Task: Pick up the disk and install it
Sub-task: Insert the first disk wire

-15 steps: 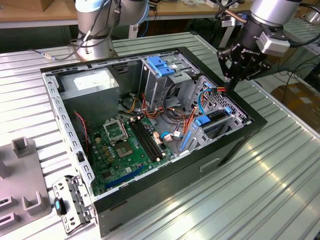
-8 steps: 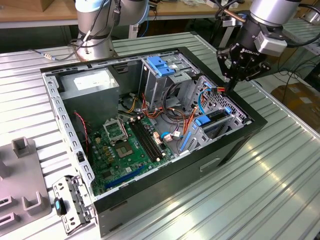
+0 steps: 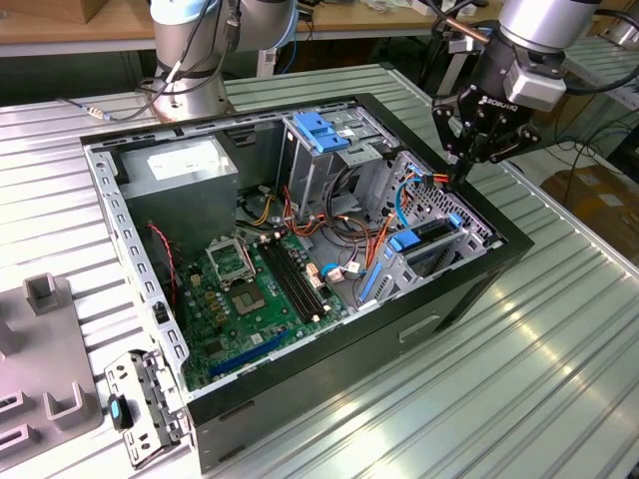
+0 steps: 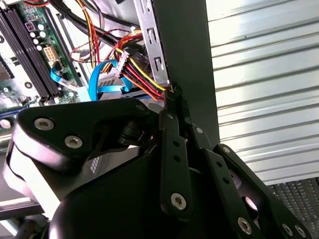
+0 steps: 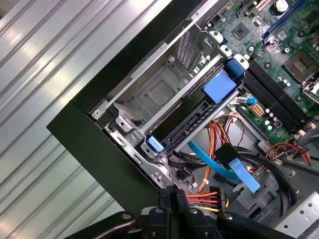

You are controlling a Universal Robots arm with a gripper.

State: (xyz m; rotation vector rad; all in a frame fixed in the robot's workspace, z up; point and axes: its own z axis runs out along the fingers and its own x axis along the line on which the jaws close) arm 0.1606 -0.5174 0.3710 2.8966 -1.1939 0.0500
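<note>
The disk sits on edge in the drive bay at the corner of the open computer case nearest the exterior view's right, already slotted between the bay's metal walls. Little of it can be seen — in the exterior view only a dark narrow body with blue plastic at its two ends; in the first wrist view the disk appears as a long dark edge with a metal strip alongside it, a broad blue tab at one end and a smaller blue rail end at the other. Its label is hidden. The gripper hangs from the arm just above the case's rim beside that bay, its black fingers drawn together to a point and holding a power cable's connector; in the second wrist view the fingers lie pressed side by side, their tips close to a bundle of red, yellow and black wires and to the case's black wall. A flat blue cable loops past the bay toward the motherboard, which lies green on the case floor. The case rests on a ribbed metal table.
</note>
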